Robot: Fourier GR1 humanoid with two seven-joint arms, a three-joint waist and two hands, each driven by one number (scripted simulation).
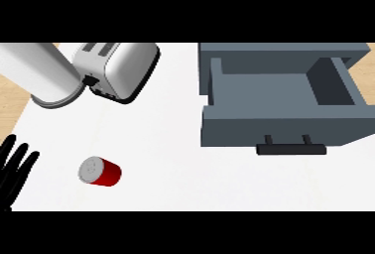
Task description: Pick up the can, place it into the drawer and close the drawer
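A red can (100, 171) with a grey lid lies on the white counter at the lower left. My left hand (13, 168) shows at the view's left edge, fingers straight and pointing up, a short way left of the can and not touching it. At the upper right stands a grey drawer unit (282, 119), its drawer pulled open with nothing inside, and a black handle (290, 149) on its front. My right hand is out of sight.
A silver toaster (121, 67) stands at the upper left, beside a large white cylinder (36, 72). The white counter (183, 173) stretches between the can and the drawer.
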